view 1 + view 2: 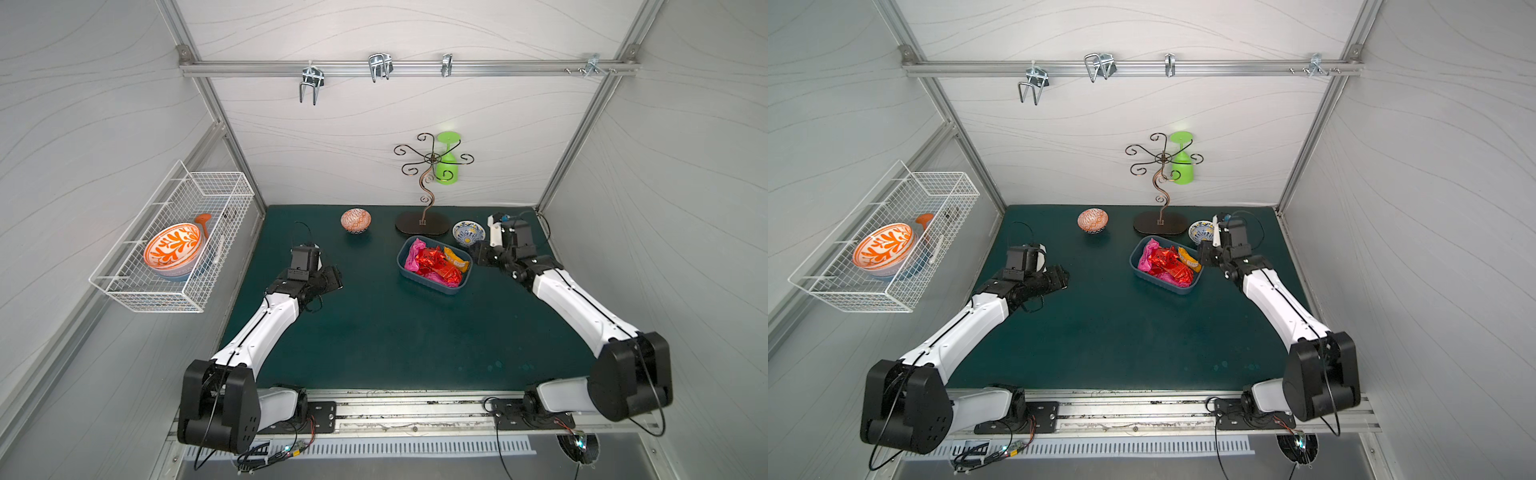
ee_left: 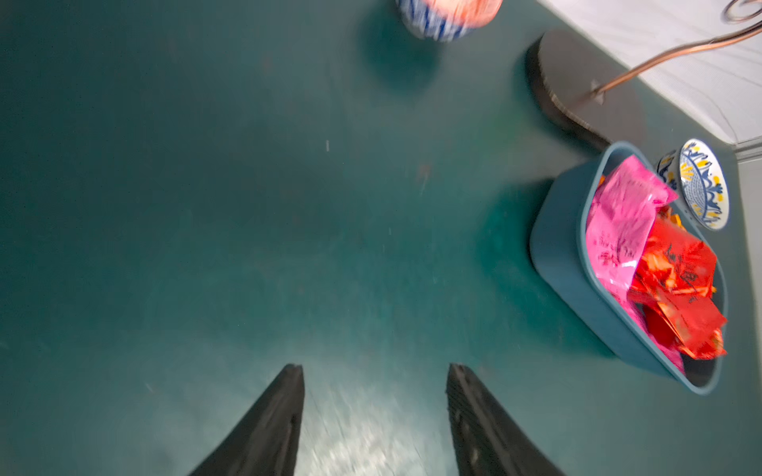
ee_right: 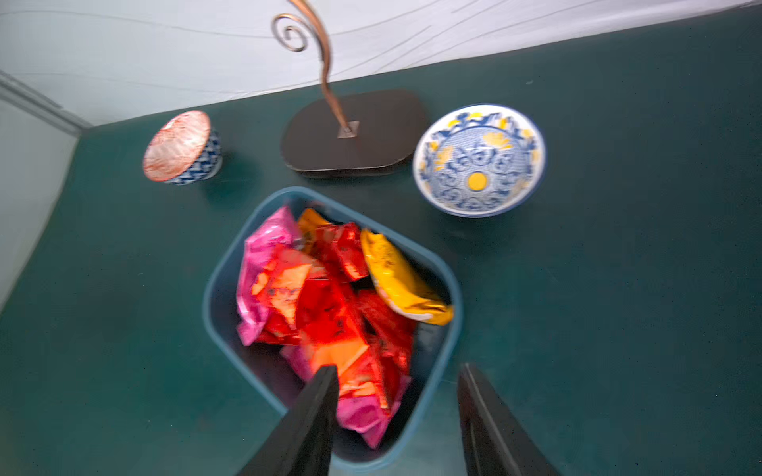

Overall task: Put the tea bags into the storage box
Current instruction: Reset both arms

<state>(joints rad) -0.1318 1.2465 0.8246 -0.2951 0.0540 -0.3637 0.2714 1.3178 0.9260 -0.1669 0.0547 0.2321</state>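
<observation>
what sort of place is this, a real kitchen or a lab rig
Most likely a robot test cell, not a real kitchen: two white-and-black robot arms on a base rail, white panel walls in an aluminium frame, and a dark green table mat.

- The storage box (image 1: pixel 419 280) sat right of centre in both top views, with the tea bags (image 1: pixel 436 264) piled inside it.
- My right gripper (image 1: pixel 477 254) hung just beside the box's right end. My left gripper (image 1: pixel 334 277) was well apart from it, left of centre.
- Above the box in the frame stood a stand (image 1: pixel 423 224), with a goblet (image 1: pixel 448 162) hanging from one arm.
- A small bowl (image 1: pixel 468 232) sat just right of the stand's base, near the box. A second bowl (image 1: pixel 355 220) sat left of the base.
- A wire basket (image 1: pixel 149 297) hung at the frame's left edge, with a dish (image 1: pixel 173 245) inside.
</observation>
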